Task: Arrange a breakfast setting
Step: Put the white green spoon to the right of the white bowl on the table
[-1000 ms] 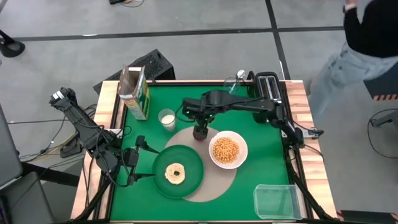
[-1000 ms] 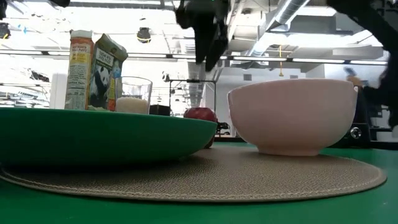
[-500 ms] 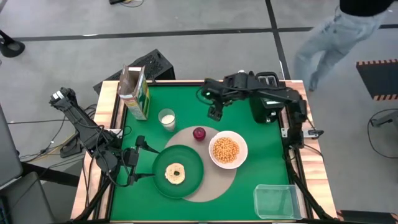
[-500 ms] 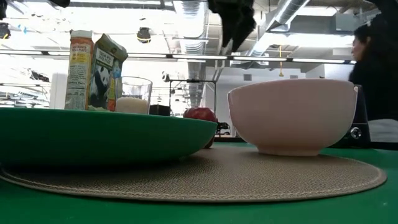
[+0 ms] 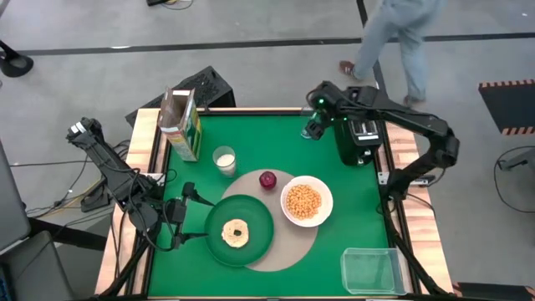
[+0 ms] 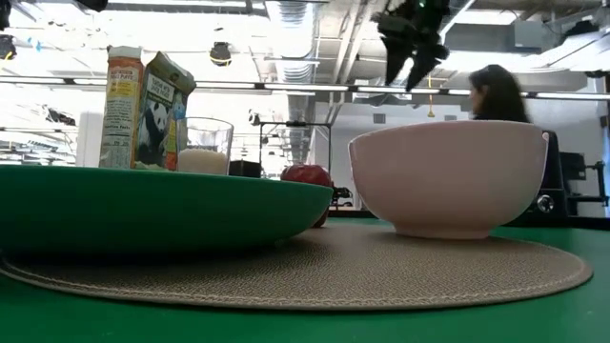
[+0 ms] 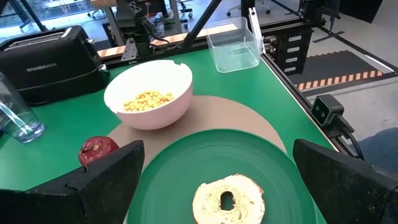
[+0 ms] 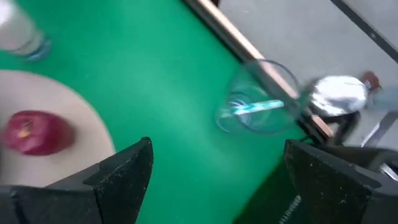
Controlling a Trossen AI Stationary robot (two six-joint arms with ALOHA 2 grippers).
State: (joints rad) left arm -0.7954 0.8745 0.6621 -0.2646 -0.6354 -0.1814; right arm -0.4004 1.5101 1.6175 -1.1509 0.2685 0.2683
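A round beige placemat (image 5: 284,251) carries a dark green plate (image 5: 251,213) with a pale bagel (image 5: 236,232), a white bowl (image 5: 306,201) of cereal and a red apple (image 5: 267,179). A milk glass (image 5: 223,160) and a cereal box (image 5: 182,124) stand at the far left. My right gripper (image 5: 312,130) hangs open, high over the far edge, above a clear glass (image 8: 261,99) holding the metal spoon (image 8: 339,96). My left gripper (image 5: 189,219) waits open beside the plate's left rim.
A black toaster (image 5: 355,134) stands at the far right, next to my right gripper. A clear plastic container (image 5: 370,269) sits at the near right corner. A person (image 5: 401,33) walks on the floor beyond the table's far edge.
My right gripper has risen from just over the apple and swung toward the table's far right, rolling as it went and staying open. The apple stays where it was on the placemat. The person behind the table has walked leftward.
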